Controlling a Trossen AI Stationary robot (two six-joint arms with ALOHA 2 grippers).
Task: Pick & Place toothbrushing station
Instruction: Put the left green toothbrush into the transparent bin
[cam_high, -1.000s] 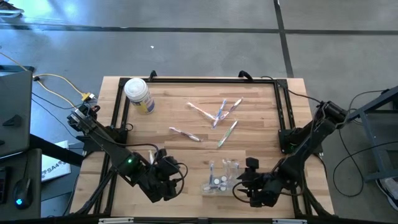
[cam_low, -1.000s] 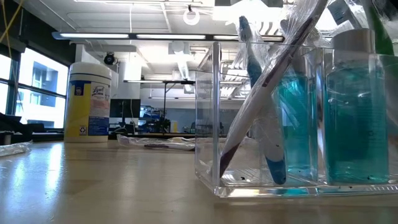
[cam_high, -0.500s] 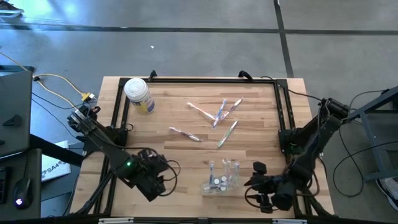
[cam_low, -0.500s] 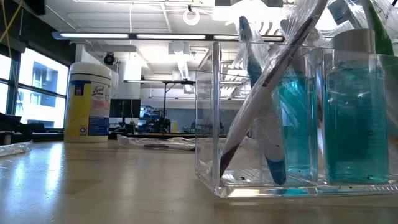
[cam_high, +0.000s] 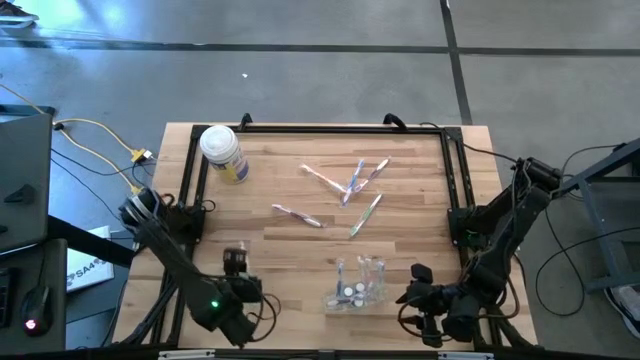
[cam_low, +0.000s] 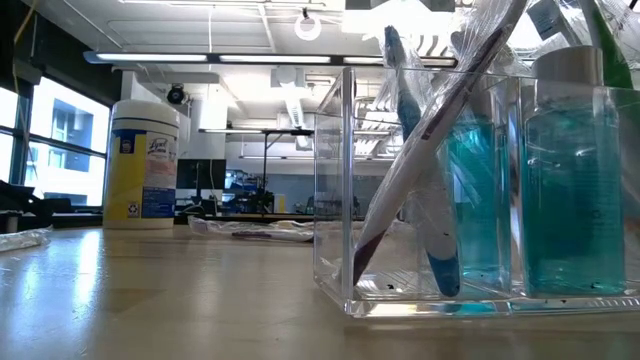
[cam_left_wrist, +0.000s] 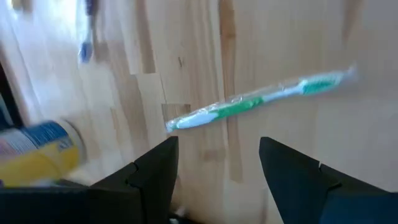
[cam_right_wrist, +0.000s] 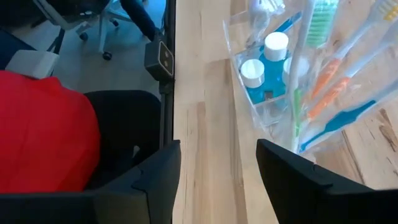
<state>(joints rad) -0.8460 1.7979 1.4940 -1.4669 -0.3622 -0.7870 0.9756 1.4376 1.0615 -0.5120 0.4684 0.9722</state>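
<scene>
I have both arms pulled back to the near edge of the bench (cam_high: 270, 240). My left tool (cam_high: 236, 262) sits at the near left corner and my right tool (cam_high: 418, 272) at the near right; neither holds anything. In each wrist view I see a clear gap between the two dark fingers (cam_left_wrist: 298, 180), with bare wood showing through, so both tools stand parted and empty.

The clear holder (cam_high: 358, 285) stands just beside my right tool, on its inner side, between the two tools but much closer to the right one. From the right wrist I look past the fingers (cam_right_wrist: 292, 180) onto its near wall (cam_right_wrist: 273, 93): small bottles of blue liquid with white caps (cam_right_wrist: 275, 45) sit inside, and several wrapped toothbrushes (cam_right_wrist: 317, 25) lean in it, with green, orange and blue showing. The low view confirms this: the holder (cam_low: 430, 180) is upright on the bench, with brushes slanting inside and blue bottles (cam_low: 570, 170) in the next compartments.

The loose toothbrushes (cam_high: 352, 185) lie flat, scattered well ahead of both tools, towards the far half of the bench; one brush (cam_high: 297, 215) lies apart on the left of that group. My left wrist camera sees one wrapped green and white brush (cam_left_wrist: 261, 102) lying just ahead of its fingers, not touched.

The white-lidded yellow jar (cam_high: 222, 152) stands far ahead of my left tool.
</scene>
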